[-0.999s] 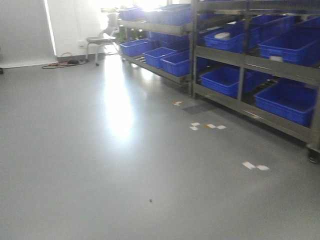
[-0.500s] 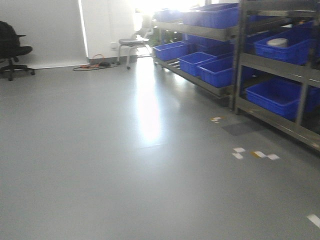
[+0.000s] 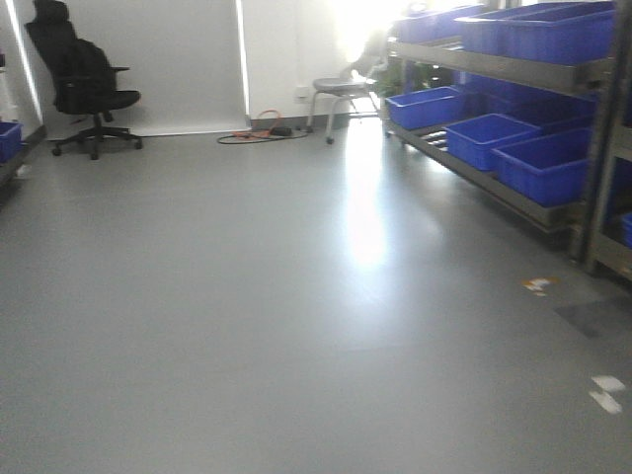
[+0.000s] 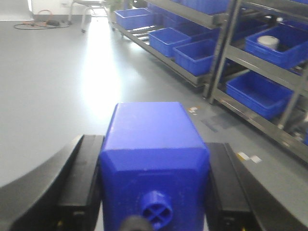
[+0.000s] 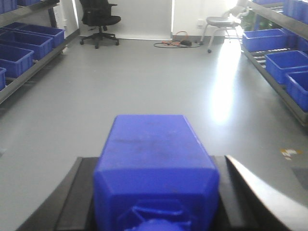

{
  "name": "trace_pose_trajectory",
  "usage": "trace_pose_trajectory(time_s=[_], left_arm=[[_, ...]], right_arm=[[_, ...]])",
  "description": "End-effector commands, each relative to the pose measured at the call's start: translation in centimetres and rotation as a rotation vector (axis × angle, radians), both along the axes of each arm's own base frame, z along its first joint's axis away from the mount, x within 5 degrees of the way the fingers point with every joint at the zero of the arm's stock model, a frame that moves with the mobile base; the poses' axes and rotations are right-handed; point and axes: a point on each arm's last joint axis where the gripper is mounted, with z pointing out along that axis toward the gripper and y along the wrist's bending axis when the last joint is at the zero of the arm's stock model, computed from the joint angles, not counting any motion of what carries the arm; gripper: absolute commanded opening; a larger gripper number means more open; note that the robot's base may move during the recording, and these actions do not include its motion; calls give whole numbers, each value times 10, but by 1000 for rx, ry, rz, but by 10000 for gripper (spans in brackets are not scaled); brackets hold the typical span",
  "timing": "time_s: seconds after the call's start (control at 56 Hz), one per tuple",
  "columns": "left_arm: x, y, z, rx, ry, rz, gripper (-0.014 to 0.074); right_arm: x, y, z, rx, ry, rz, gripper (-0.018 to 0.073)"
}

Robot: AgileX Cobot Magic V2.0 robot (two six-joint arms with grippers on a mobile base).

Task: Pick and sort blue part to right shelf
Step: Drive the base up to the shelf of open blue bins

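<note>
Holding blue parts (image 4: 153, 144) in left tool (image 4: 154, 185), right tool (image 5: 155, 192).

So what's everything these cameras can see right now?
left blue part: one, blue, clamped in the left end effector
right blue part: one, blue, clamped in the right end effector
bins: many, blue, on the shelves
shelves: grey metal racks, along the right side, another along the left
white roll: one, white, inside a bin
office chair: one, black, far left by the wall
stool: one, grey, by the far wall
cables: a tangle, orange and black, on the floor by the wall
tape marks: several, white, on the floor near the right rack
left end effector: one, black, shut
right end effector: one, black, shut
</note>
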Motion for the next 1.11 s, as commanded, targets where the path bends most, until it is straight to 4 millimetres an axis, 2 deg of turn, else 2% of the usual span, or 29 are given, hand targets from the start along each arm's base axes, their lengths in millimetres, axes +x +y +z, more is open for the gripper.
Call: trace_pose_trajectory(time_s=[0.0,1.089], left_arm=[[0,-2,17,-40,-98,-22,283],[0,-2,17,-40,-98,-22,283]], right_arm=[[0,1,16,10,-107,9,207],[0,1,16,10,-107,9,207]])
